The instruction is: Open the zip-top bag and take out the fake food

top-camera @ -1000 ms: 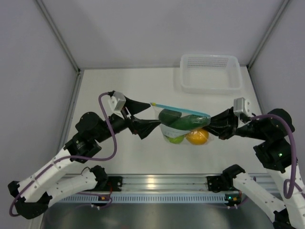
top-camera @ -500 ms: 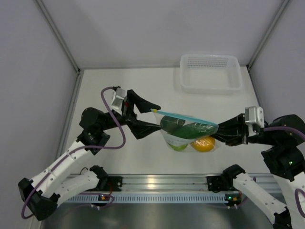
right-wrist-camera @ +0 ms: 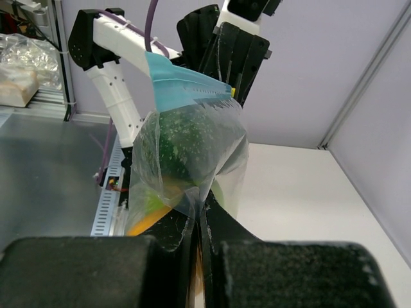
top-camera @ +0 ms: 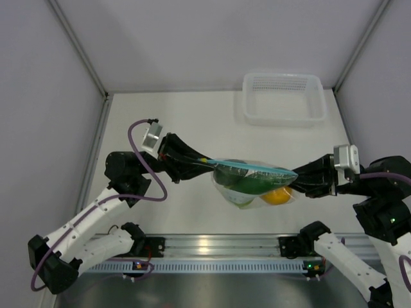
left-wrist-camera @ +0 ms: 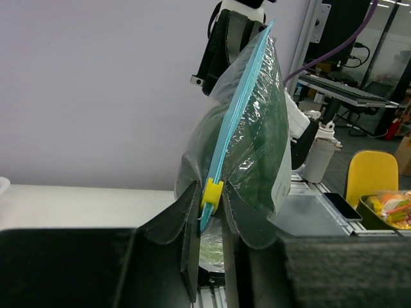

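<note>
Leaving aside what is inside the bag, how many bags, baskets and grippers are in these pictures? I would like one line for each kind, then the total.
zip-top bag: 1
white mesh basket: 1
grippers: 2 (left gripper, right gripper)
Total: 4

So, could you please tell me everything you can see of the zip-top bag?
The zip-top bag is clear, crinkly plastic with a light blue zip strip and a yellow slider at its left end; the zip looks closed. It hangs stretched between the arms, strip uppermost: the left gripper pinches at the slider, the right gripper clamps the opposite corner. Dark green, lime and orange fake food bulges its lower part.
</note>
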Robot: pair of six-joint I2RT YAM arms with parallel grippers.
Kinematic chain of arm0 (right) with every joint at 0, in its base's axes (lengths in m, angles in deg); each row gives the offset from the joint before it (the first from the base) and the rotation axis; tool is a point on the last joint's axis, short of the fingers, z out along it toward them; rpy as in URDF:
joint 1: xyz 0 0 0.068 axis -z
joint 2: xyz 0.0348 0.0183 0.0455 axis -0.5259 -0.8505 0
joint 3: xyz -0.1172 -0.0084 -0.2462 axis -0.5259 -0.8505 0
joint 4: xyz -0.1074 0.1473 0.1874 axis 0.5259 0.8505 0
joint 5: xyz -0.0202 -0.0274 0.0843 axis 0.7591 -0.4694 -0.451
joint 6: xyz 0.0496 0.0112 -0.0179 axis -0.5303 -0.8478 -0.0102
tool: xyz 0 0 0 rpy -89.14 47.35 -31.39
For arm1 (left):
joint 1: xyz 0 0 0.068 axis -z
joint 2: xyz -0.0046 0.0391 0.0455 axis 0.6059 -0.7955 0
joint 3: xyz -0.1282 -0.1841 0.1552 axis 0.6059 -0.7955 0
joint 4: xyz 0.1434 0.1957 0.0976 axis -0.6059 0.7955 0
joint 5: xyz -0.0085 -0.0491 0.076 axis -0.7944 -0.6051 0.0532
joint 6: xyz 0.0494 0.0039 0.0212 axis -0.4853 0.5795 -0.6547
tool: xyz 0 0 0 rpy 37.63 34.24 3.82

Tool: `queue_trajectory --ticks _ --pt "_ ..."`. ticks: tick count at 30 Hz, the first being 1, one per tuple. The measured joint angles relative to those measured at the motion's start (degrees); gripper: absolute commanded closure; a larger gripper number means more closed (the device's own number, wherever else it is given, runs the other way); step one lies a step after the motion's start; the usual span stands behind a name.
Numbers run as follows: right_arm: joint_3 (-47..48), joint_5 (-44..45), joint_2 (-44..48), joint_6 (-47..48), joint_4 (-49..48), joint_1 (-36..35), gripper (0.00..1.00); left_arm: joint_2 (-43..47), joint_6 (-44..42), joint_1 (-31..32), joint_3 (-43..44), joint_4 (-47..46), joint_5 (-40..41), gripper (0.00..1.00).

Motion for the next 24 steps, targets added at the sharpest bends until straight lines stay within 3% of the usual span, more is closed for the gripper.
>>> queue_trajectory --ticks 5,12,17,21,24 --pt "-0.11 1.46 0.09 -0.66 -0.5 0.0 1.0 0.0 0.17 -0.04 -1.18 -0.9 0.11 0.72" --pt "-3.23 6.21 2.54 -3.78 -6.14 0.0 1.0 -0.44 0.33 -0.04 -1.49 -1.6 0.48 0.44" --pt "-5.07 7.21 2.99 -6.8 -11.04 0.0 1.0 -1.05 0.74 -0.04 -1.49 -1.95 0.7 0.49" --pt "-5.62 7.28 2.99 -8.31 -13.09 0.0 1.0 -1.4 1.36 -0.11 -1.66 -2.89 1.03 0.67" --pt "-5.88 7.45 3.02 -8.74 -14.16 0.0 1.0 -1.38 1.62 -0.22 -1.81 -4.09 1.18 0.73"
